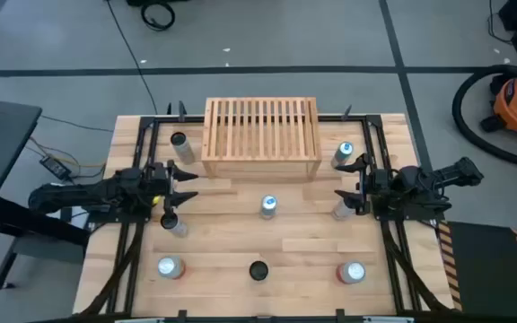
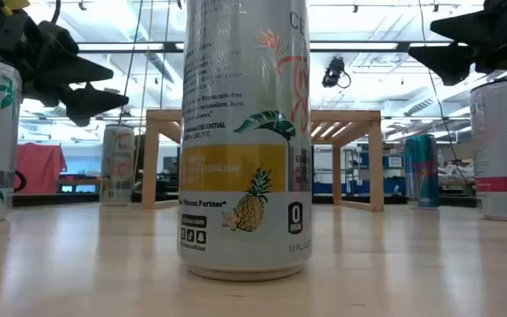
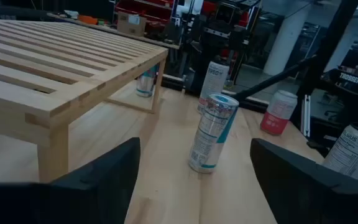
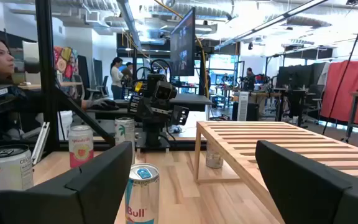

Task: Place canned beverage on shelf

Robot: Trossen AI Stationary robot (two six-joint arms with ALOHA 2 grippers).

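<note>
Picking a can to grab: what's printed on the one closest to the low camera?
The can is white with a yellow band, pineapple and green leaf; the low view shows it best.

Bare shelf (image 1: 261, 130) top; centre can (image 1: 268, 206) before it.

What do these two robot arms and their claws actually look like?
Both arms are black and jointed, built from chunky angular segments. The left gripper and right gripper each end in two dark, flat, matte fingers. A small yellow spot shows near the left arm's wrist. Some loose cables are clearly visible on the arms.
</note>
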